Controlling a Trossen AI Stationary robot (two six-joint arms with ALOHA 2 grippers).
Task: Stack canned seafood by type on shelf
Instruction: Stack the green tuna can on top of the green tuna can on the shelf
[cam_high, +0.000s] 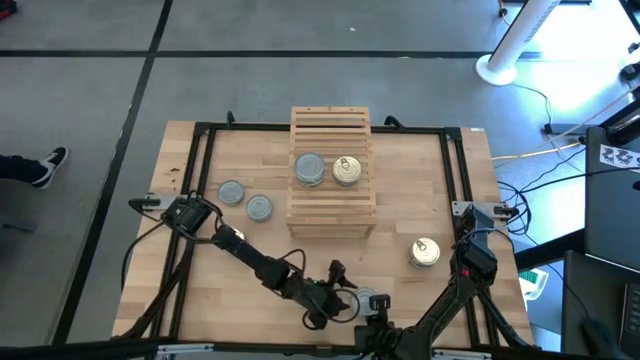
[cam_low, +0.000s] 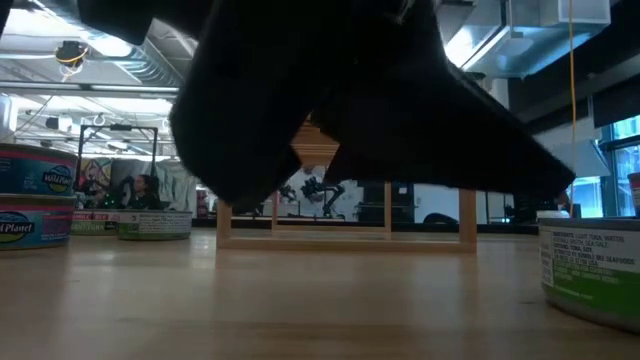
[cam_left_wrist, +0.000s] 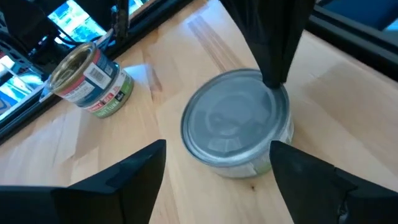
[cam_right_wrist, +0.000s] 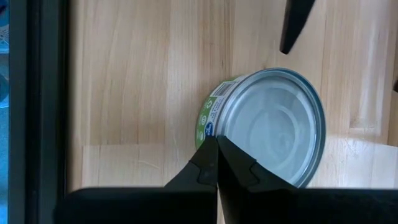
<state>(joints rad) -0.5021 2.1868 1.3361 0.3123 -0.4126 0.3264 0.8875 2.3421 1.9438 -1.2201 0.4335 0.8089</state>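
A grey-blue-topped can (cam_high: 369, 300) stands on the table near its near edge, seen as the grey can (cam_left_wrist: 233, 124) in the left wrist view. My left gripper (cam_left_wrist: 217, 149) is open, with both fingertips just short of that can and no touch that I can see. My right gripper (cam_right_wrist: 217, 143) is shut, and its tips are at the can's rim. The shelf (cam_high: 333, 215) holds a grey can (cam_high: 310, 168) and a golden can (cam_high: 347, 170). Two grey cans (cam_high: 232, 192) (cam_high: 259, 207) rest on the table left of the shelf. A golden can (cam_high: 424, 252) sits to its right. My right gripper meets the grey can with its shut fingertips (cam_left_wrist: 273, 78) at the top rim (cam_left_wrist: 280, 99), on the side away from my left gripper. The fingers slant down onto the rim. The can stands upright with its base on the table.
The black frame rails (cam_high: 455, 180) run along the table's sides. In the low view a dark arm (cam_low: 380, 100) fills the middle, with cans at the left (cam_low: 35, 195) and right (cam_low: 590, 270). Bare wood lies between the shelf and the near can.
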